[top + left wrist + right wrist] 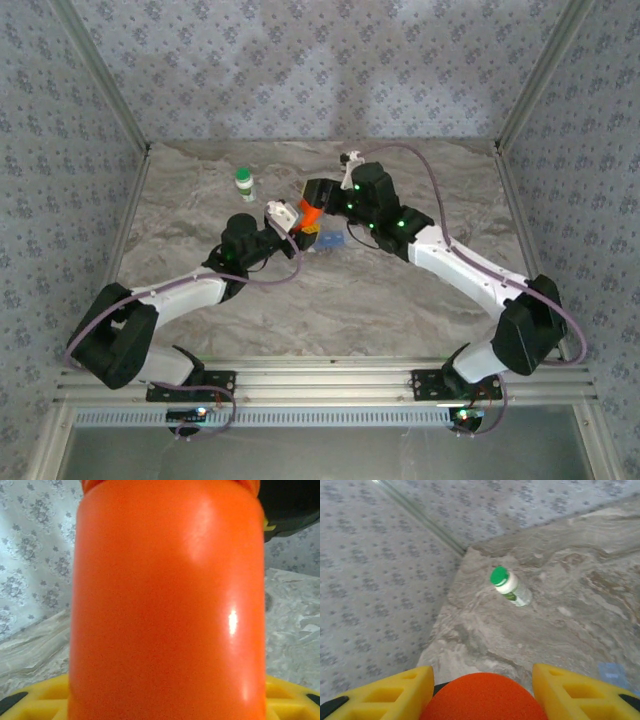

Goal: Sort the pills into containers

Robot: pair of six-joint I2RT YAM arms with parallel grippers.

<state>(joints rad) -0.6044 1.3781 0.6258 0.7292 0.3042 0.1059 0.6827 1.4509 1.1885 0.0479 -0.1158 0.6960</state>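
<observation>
On the table (400, 310), the white bottle with a green cap (245, 182) stands upright at the far left, apart from the arms. The left hand (290, 222) is clamped on the orange bottle (310, 215), whose side sits between its yellow fingers (35, 695). The blue pill box (328, 240) lies flat on the table, just nearer than the orange bottle and between the two arms. The right hand (480, 687) straddles the bottle's rounded orange end, and it grips it.
</observation>
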